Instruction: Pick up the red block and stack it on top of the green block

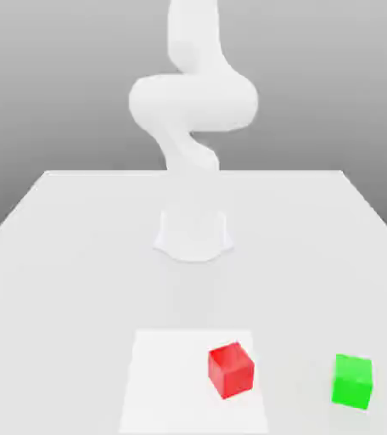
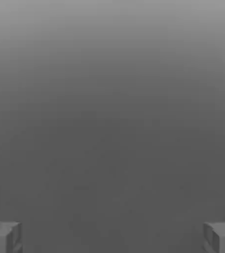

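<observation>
Exterior view first: the white robot arm rises from its round base at the back of the flat white table and bends overhead. Down front, the small bright red cube sits on a paler square patch of the tabletop, turned a little askew. Off toward the exterior view's right, the small bright green cube rests on the table, well apart from the red one, both sitting flat.

Over to the hand view: the claw is spread wide, its two grey fingertips far apart with nothing between them. Plain grey surface lies beyond the claw, and neither cube is near it.
</observation>
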